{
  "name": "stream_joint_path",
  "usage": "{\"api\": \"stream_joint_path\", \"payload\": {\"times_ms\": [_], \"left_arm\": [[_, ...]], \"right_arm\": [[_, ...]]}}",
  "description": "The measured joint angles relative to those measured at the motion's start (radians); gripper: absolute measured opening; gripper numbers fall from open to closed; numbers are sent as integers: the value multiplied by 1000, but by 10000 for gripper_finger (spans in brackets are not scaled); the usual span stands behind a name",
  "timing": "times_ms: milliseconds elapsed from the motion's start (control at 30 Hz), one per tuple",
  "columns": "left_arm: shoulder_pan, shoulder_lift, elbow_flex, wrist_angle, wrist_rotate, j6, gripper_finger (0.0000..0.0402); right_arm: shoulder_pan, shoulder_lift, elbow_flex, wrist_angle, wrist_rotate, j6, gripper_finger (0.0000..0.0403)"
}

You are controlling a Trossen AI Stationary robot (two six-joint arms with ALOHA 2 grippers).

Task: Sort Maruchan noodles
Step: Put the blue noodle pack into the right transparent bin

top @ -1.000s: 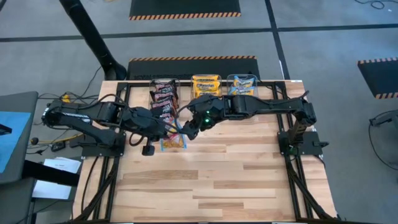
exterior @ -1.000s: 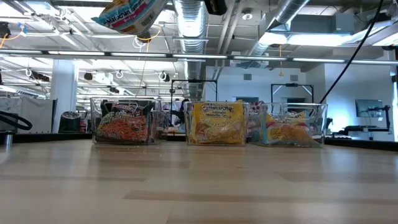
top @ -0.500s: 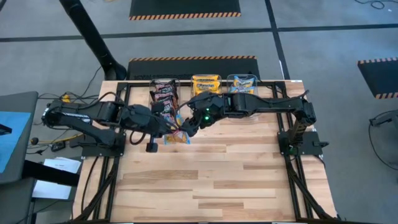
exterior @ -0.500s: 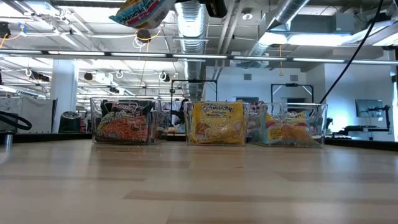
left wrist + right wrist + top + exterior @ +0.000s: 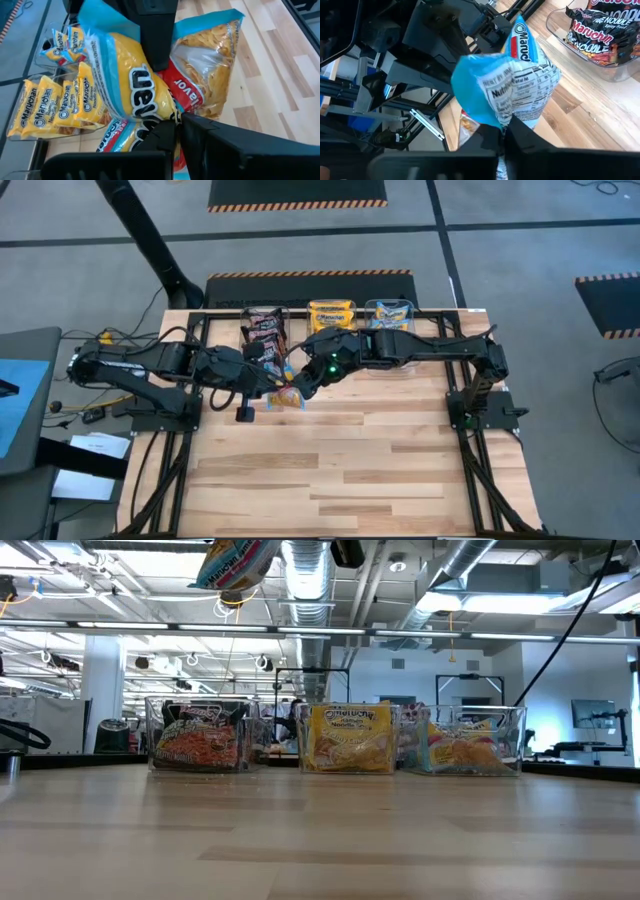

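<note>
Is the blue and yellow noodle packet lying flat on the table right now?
No, the blue-yellow packet hangs high above the table in the low view.

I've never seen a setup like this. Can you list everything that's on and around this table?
held packet: one, blue and yellow, in the air above the table, gripped from both sides
clear tubs: three, in a row at the table's far edge
red-black packets: several, in the left tub
yellow packets: several, in the middle tub
blue-yellow packets: several, in the right tub
table: one, light wood planks
left gripper: dark, shut on the held packet
right gripper: dark, shut on the same packet from the other side
</note>
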Motion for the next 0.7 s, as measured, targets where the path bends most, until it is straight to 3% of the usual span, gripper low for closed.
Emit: {"api": "stream_joint_path", "payload": {"times_ms": [367,533,700], "left_arm": [[0,0,0,-4,19,-22,36],[0,0,0,-8,86,-41,75],[0,0,0,-4,90,-131,118]], "right_arm": [[0,0,0,4,0,-1,9],[1,0,0,5,-1,-1,7],[3,0,0,-5,0,-6,7]]}}
